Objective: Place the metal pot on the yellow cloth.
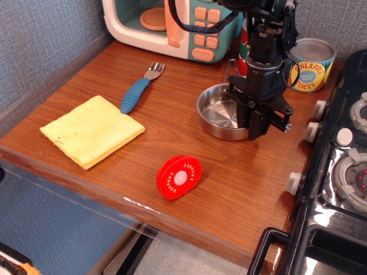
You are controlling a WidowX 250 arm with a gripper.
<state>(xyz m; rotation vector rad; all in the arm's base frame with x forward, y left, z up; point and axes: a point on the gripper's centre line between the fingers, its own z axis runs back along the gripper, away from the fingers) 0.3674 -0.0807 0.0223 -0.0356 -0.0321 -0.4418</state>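
While the claw [256, 125] stands upright over the right-hand rim of the metal pot [227, 119], its two dark fingers reach down at that rim, one seemingly inside the bowl and one outside it. The jaws look drawn close together about the pot's wall, but whether they have actually pinched the steel cannot be told from this view; the pot sits flat on the wooden table [241, 189] and is not lifted.

From the claw, the rest of the pot spreads to the left, its open bowl empty and shiny. The yellow cloth [92, 130] lies well apart from the pot, farther left and somewhat nearer the table's front edge, flat and with nothing on it. The coming move therefore likely runs leftward and slightly forward across the table.

Two things lie near that line: a blue-handled fork [139, 89] just behind the cloth's far corner, and a red tomato slice [179, 176] in front of the pot. A lifted carry should clear both. Behind the claw stand a pineapple can [311, 64] and a toy microwave [172, 26]; a stove [338, 172] borders the table on the right.
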